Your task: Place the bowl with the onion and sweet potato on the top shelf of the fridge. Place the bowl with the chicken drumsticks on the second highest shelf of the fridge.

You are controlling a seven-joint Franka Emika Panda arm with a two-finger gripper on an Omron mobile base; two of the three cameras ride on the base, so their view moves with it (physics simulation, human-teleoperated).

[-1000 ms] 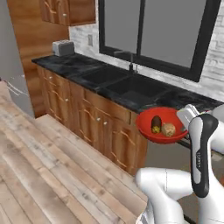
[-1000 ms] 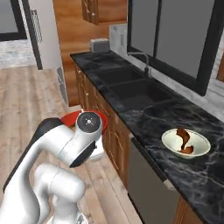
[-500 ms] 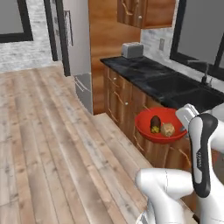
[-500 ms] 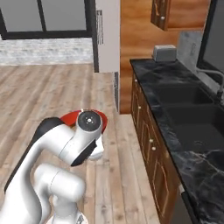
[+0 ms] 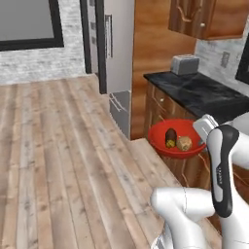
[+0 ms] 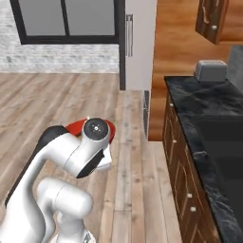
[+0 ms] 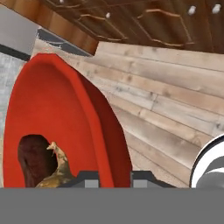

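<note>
A red bowl [image 5: 165, 144] hangs in the air in front of the lower cabinets, carrying the dark sweet potato [image 5: 170, 136] and the tan onion [image 5: 184, 143]. My gripper [image 5: 199, 133] is shut on the bowl's right rim. In the hand view the fingertips [image 7: 87, 178] straddle the rim of the bowl [image 7: 57, 113], with the sweet potato [image 7: 34, 158] and the onion [image 7: 59, 171] low inside it. The bowl [image 6: 76, 126] peeks out behind my arm in the right base view. The fridge [image 5: 116, 58] stands ahead with a door open, but its top shelf is hidden. The chicken drumsticks are out of view.
A dark stone counter [image 5: 204, 95] with a toaster [image 5: 185, 64] runs along the right over brown wooden cabinets [image 5: 163, 107]. Wooden wall cabinets [image 5: 209, 19] hang above. Open wood floor [image 5: 58, 160] stretches left toward a brick wall with a dark window [image 6: 66, 19].
The whole picture has swung: the base turned, so sink and window slid out of view and the fridge came in. The bowl stays in my gripper in the same place relative to the arm.
</note>
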